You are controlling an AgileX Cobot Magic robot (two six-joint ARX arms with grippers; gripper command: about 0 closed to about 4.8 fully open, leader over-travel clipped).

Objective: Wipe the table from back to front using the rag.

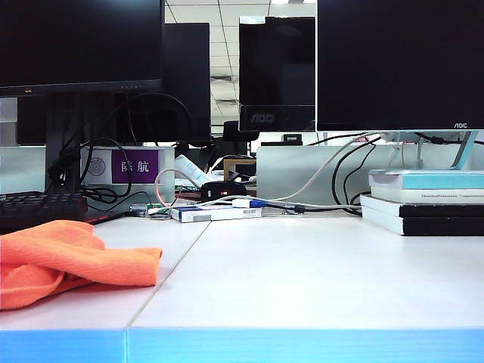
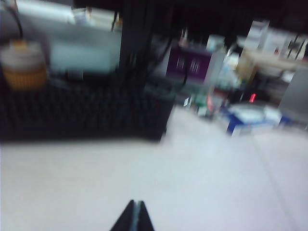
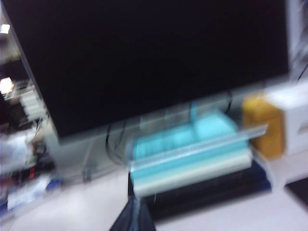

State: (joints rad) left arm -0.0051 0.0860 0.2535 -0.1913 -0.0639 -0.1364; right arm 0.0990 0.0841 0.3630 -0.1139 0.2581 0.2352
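The soft, bright orange microfibre rag (image 1: 72, 261) lies crumpled on the wide white matte table (image 1: 302, 272), at the left of the exterior view and near the light-blue front edge band. Its long axis runs roughly across the desk, side to side, with a folded corner pointing toward the thin dark seam line that crosses the tabletop. Nothing touches or holds it; neither arm shows in the exterior view.

The left gripper (image 2: 134, 216) appears only in its own wrist view, as a dark tip with the two fingers pressed together, clenched on nothing. It hangs above bare white tabletop. Ahead of it, well apart, sits a black keyboard (image 2: 82, 113), and beyond that a purple label plate (image 2: 190, 65) among blurred clutter. The rag is outside this view.

The right gripper (image 3: 132, 216) likewise shows as a dark tip in a blurred picture; the fingers look drawn together with nothing between them. Just ahead of it lies a stack of books, pale blue-green on top and black beneath (image 3: 192, 159), with a large black monitor (image 3: 144, 57) standing behind and above the stack. A yellow-orange box (image 3: 262, 125) sits beside the stack.
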